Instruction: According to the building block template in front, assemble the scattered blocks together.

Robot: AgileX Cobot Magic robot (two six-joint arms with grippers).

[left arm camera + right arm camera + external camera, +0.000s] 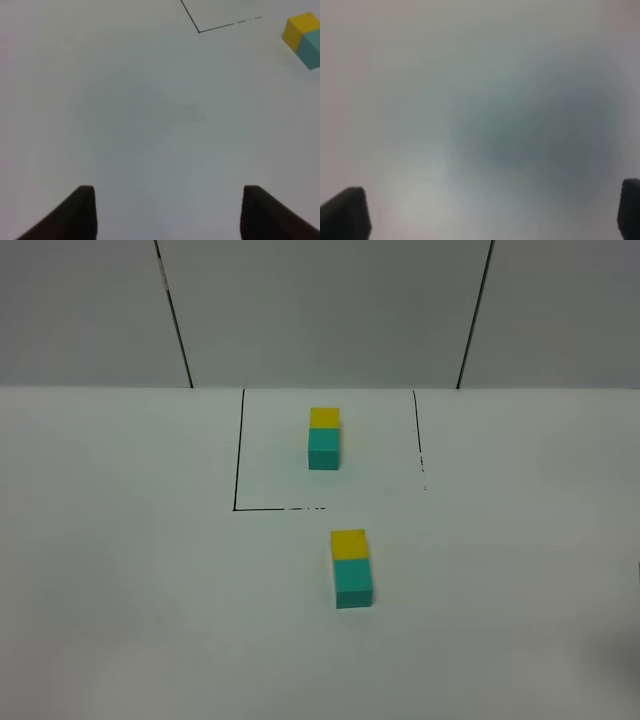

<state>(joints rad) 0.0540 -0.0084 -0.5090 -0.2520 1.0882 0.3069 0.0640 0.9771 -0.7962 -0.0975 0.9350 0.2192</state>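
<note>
Although my left end effector (167, 212) stands partly open over bare counter (140, 125), the scattered blocks (305, 40) lie ahead and off to one side, touching, already paired like the building block template (324, 438). My right end effector (492, 212), wide apart, sees only blur, so the left is nearer.

Four cubes sit on the white table (120, 570): two yellow and two teal-green. They form two pairs, the building block template (323, 438) inside the one black-outlined square (240, 450), and the scattered blocks, one yellow cube (349, 542) touching one teal-green cube (353, 582). Two grippers show, the left gripper (167, 210) and the right gripper (490, 212).
</note>
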